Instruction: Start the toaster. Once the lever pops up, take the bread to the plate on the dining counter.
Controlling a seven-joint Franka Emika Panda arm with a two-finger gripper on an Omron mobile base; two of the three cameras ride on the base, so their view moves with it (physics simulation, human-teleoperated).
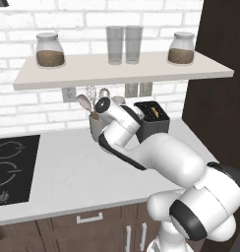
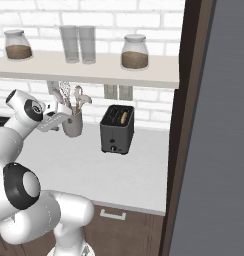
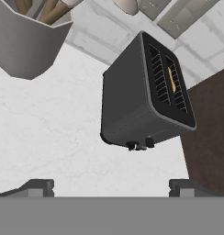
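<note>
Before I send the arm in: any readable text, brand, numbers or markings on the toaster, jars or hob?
No readable text, brand or number anywhere.
Toaster: plain black, unmarked.
Jars: no labels.
Hob: pale ring outlines and a small corner symbol, too small to read.

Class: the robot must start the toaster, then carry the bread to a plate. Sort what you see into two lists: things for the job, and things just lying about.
For the job: toaster, lever, bread, open pincer.

Lying about: utensil holder, two jars, two glasses, shelf, hob, wall sockets.
</note>
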